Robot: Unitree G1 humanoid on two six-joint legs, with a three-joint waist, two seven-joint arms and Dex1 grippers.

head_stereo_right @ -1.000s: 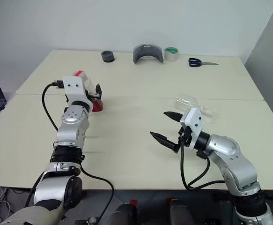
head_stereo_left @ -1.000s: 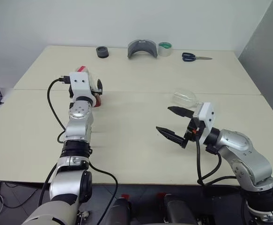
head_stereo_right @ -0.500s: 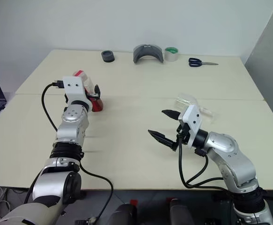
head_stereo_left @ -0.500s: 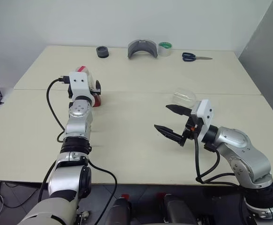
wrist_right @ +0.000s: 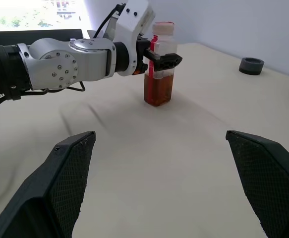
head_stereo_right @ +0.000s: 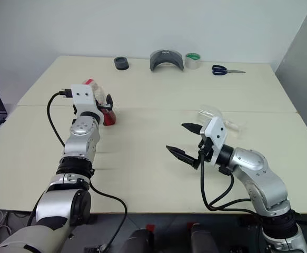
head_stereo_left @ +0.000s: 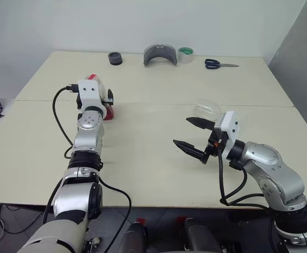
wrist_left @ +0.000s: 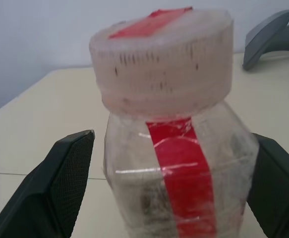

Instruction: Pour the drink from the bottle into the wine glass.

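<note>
The left gripper [wrist_right: 161, 58] reaches the bottle [wrist_right: 159, 64], which stands upright on the left of the table [head_stereo_left: 153, 100]; its two black fingers [wrist_left: 65, 178] are spread wide on either side of the body, without clamping it. The right gripper [head_stereo_left: 194, 136] hovers over the near right of the table, fingers wide apart and empty, just beside the wine glass [head_stereo_left: 206, 110], which lies on its side behind it.

Cream table [head_stereo_left: 158, 174] against a plain white wall [head_stereo_left: 142, 21].
</note>
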